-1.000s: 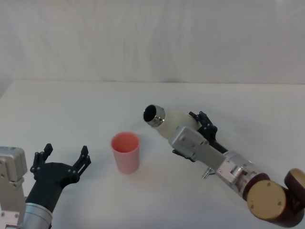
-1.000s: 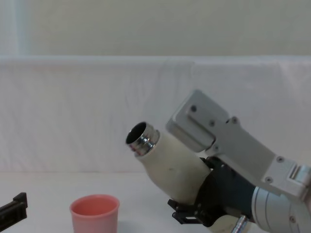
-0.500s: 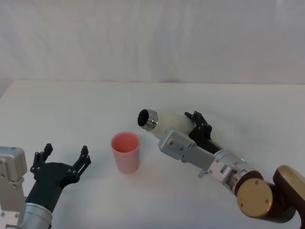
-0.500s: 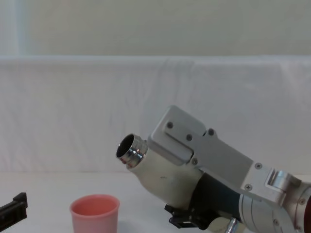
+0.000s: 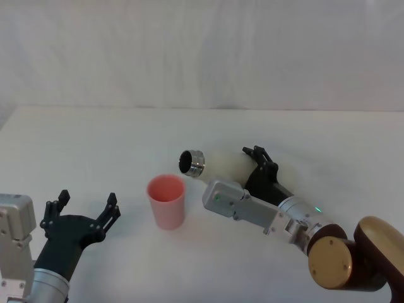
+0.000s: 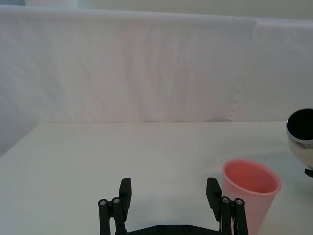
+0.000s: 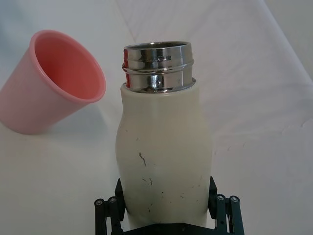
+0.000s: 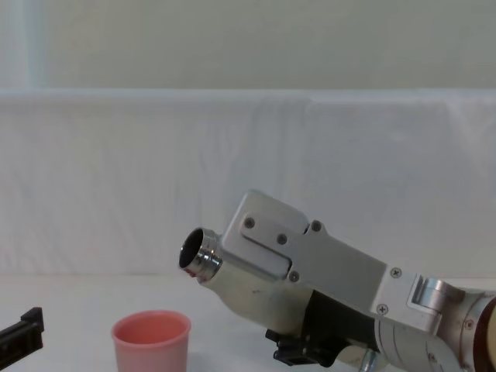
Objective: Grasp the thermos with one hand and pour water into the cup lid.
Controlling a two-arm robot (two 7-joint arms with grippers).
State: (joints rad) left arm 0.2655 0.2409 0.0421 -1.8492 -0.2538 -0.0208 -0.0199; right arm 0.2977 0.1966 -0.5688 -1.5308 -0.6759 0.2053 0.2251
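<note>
Head view: white table (image 5: 95,139); right gripper (image 5: 255,165) clamped around the thermos (image 5: 224,165), tilted steeply, steel mouth just up and right of the cup (image 5: 166,201), not over it; cup upright near table centre; left gripper (image 5: 81,212) parked near-left, fingers spread, grasping nothing.

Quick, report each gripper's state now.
Left gripper: open, holding nothing, parked near the table's front edge.
Right gripper: shut on the thermos, tilted with its neck toward the cup lid.
</note>
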